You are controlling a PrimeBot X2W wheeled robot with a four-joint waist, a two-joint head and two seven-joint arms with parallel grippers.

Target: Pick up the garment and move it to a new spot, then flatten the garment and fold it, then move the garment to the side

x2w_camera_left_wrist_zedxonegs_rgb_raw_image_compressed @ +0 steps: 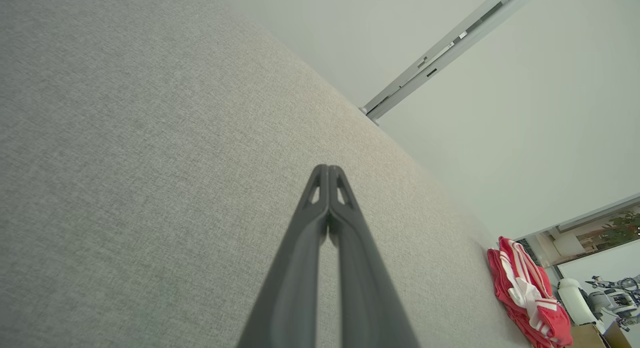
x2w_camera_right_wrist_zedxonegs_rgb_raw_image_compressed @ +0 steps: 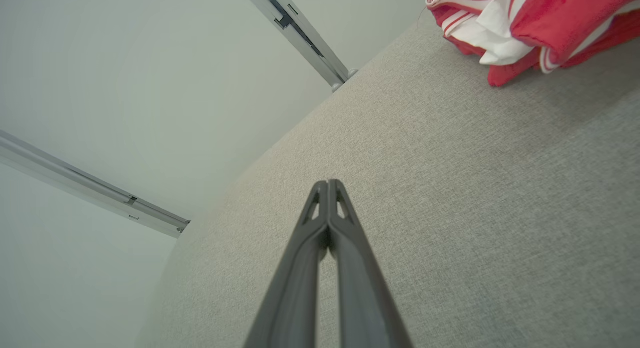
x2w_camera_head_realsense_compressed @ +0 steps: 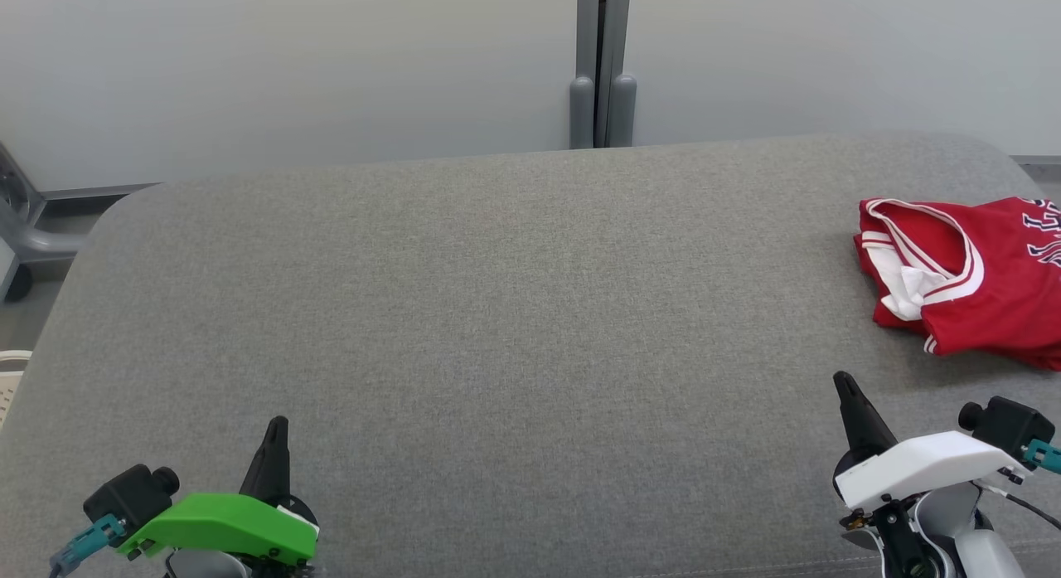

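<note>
Plainly, the shirt (x2w_camera_head_realsense_compressed: 970,279) lies just ahead-right of the right gripper (x2w_camera_head_realsense_compressed: 845,383), clenched empty; left gripper (x2w_camera_head_realsense_compressed: 278,425), likewise clenched, sits well apart from it.

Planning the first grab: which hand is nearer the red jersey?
Right. The right hand rests close before the red jersey; the left hand is far across the grey surface to its left.

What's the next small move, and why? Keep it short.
Probably open the right gripper and ease it forward toward the near edge of the red garment. That gripper is shut and empty, and the garment lies bunched at the right end of the grey surface, just ahead of it, untouched.
</note>
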